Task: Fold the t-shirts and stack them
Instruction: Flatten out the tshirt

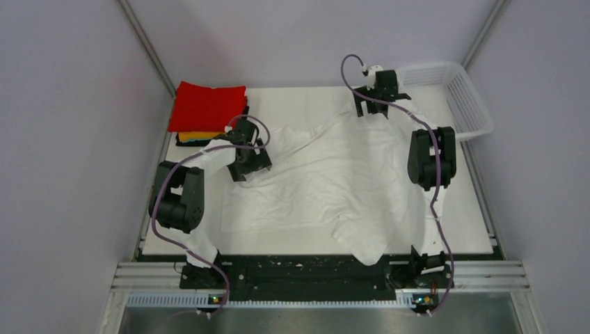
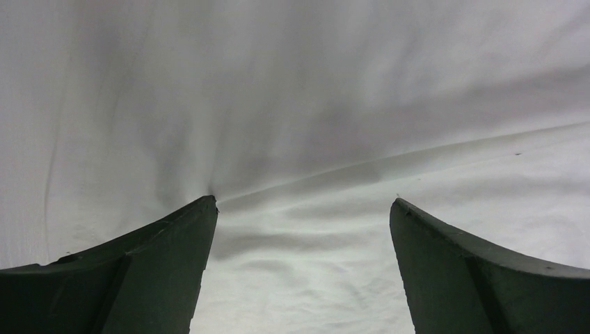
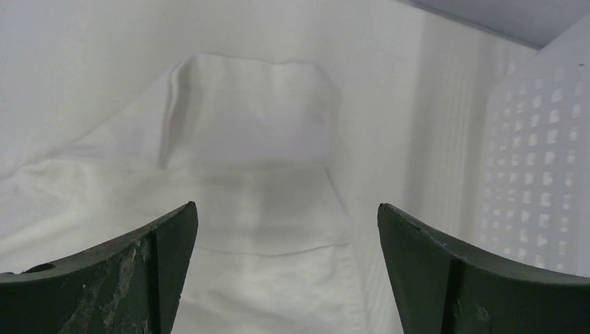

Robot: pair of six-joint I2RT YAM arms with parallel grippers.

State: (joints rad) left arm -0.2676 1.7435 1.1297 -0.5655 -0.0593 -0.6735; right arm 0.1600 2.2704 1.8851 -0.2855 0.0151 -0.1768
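A thin wrinkly white t-shirt [image 1: 327, 181] lies spread over the middle of the table, one part hanging off the near edge. My left gripper [image 1: 250, 161] hovers at the shirt's left edge with its jaws wide apart, nothing between them but white cloth [image 2: 299, 125] below. My right gripper [image 1: 372, 104] is at the far side, open above a sleeve [image 3: 257, 146] that is bunched into a fold. A folded stack sits at the far left: a red t-shirt [image 1: 207, 106] on top, an orange-yellow one [image 1: 198, 136] and a black one under it.
A white plastic mesh basket [image 1: 456, 94] stands at the far right corner, its wall [image 3: 536, 167] close to the right of my right gripper. Grey walls enclose the table. The arm bases and a rail run along the near edge.
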